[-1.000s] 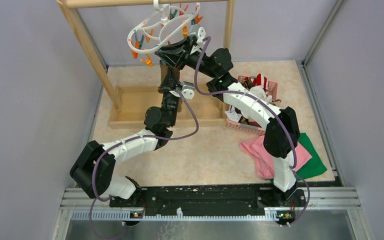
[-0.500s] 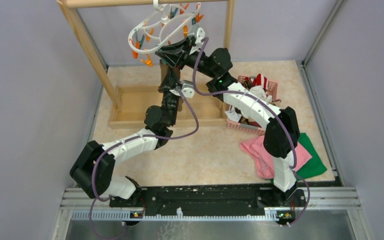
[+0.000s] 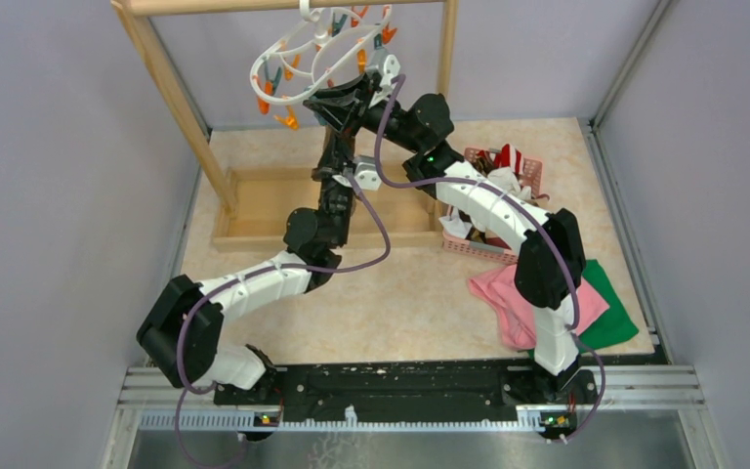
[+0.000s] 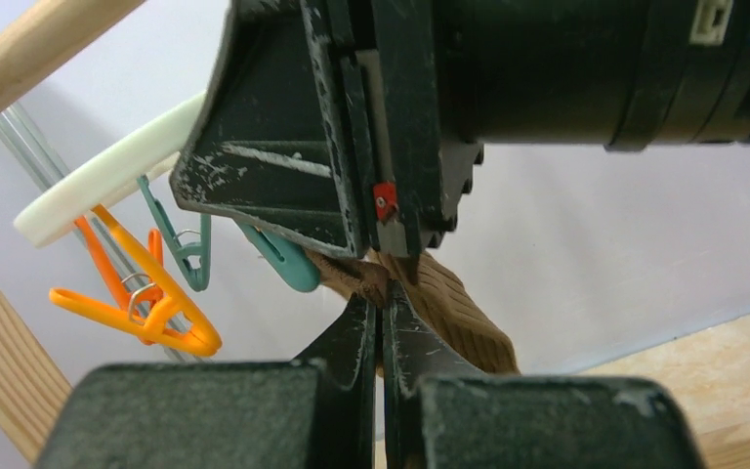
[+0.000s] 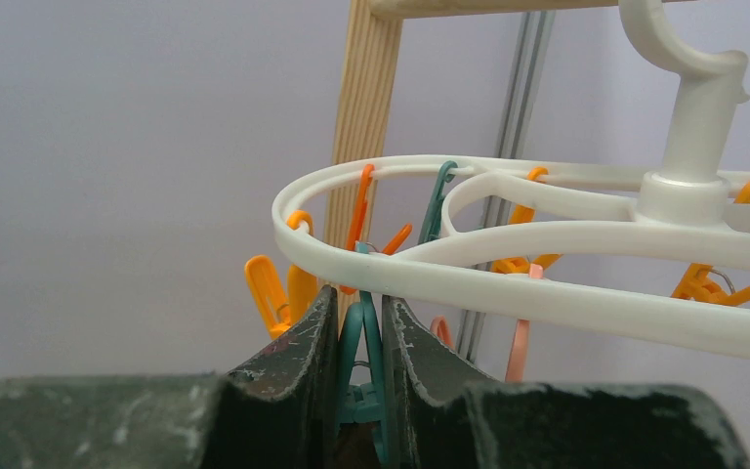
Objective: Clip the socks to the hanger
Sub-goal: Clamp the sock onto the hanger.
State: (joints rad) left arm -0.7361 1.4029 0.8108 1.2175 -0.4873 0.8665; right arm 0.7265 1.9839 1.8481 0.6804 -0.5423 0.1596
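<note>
The white hanger [image 3: 293, 59] hangs from the wooden rack with orange and teal clips. My right gripper [image 5: 359, 298] is shut on a teal clip [image 5: 361, 342] under the hanger's ring [image 5: 547, 293], squeezing its handles. Just below it, my left gripper [image 4: 381, 303] is shut on the edge of a brown ribbed sock [image 4: 454, 313]. The sock's edge sits against the teal clip's mouth [image 4: 288, 266]; whether it is inside the mouth is hidden by the right gripper. More socks lie in the pink basket [image 3: 527, 166].
The wooden rack post [image 3: 171, 88] and its base frame [image 3: 264, 195] stand at the back left. An orange clip [image 4: 146, 303] dangles left of the teal one. A pink cloth [image 3: 508, 303] and a green cloth [image 3: 615, 313] lie at the right front.
My left gripper has risen slightly with the sock toward the right gripper. The right gripper and hanger have stayed in place; the grip on the clip is unchanged.
</note>
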